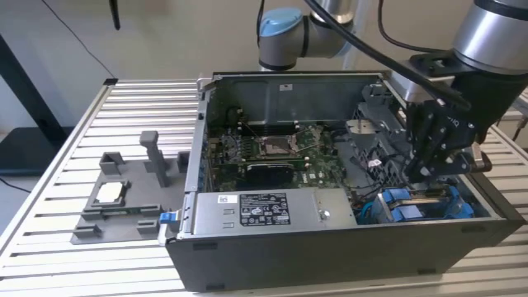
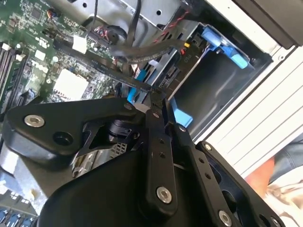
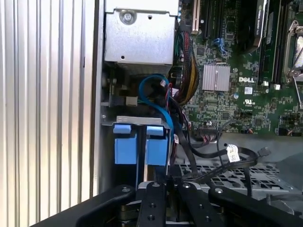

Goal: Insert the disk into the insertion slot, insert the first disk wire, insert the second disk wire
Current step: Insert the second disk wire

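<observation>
The black linkage-fingered claw [image 1: 436, 162] on the silver arm hangs inside the open dark grey computer case [image 1: 347, 260], in the right half of the exterior view, just above the rectangular grey metal insertion slot with blue plastic rails [image 1: 425, 204] at the lower right of that frame. In the second wrist view, the claw's long black fingers [image 2: 156, 142] lie pressed together at their tips, so it reads as clenched; whether anything thin is pinched there I cannot tell.

As a judgement of progress: the slot [image 2: 208, 90] in the second wrist view looks like a dark hollow between its blue tabs, but a disk with its circuit board can be made out in it, though the bay's depth is partly hidden. In the first wrist view, the 2 blue tabs [image 3: 142, 144] sit side by side just above the claw's linkage, with loose black cables [image 3: 213, 153] and a blue cable [image 3: 156, 97] draped beside them, unplugged as far as can be seen. So the wire steps appear undone, and the disk step looks done.

The slot lies directly under and just ahead of the fingertips, near but apart.
</observation>
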